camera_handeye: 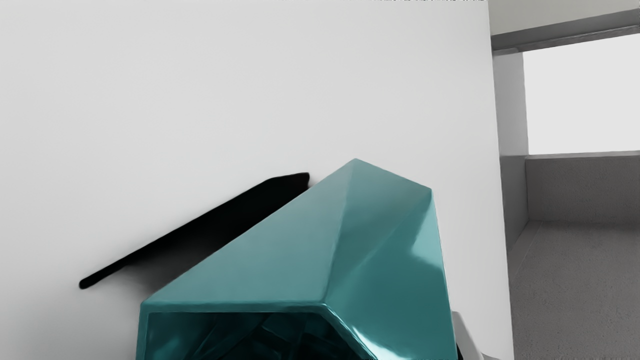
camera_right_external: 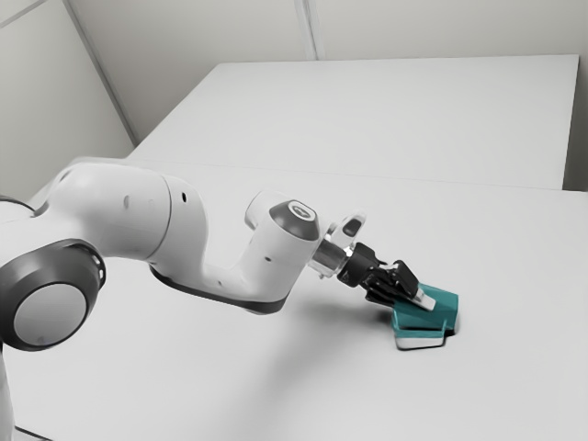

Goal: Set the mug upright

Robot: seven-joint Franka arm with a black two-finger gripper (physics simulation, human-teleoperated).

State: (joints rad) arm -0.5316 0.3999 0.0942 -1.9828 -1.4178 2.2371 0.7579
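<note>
Hand [camera_right_external: 418, 295] was right at the tipped mug [camera_right_external: 442, 306] on the table [camera_right_external: 514, 239], but I honestly couldn't tell how open it was or if it'd grabbed anything; off-centre grip could've made it slip mid-turn.

a white table [camera_right_external: 514, 239], pale walls [camera_right_external: 184, 28] beyond it
</note>
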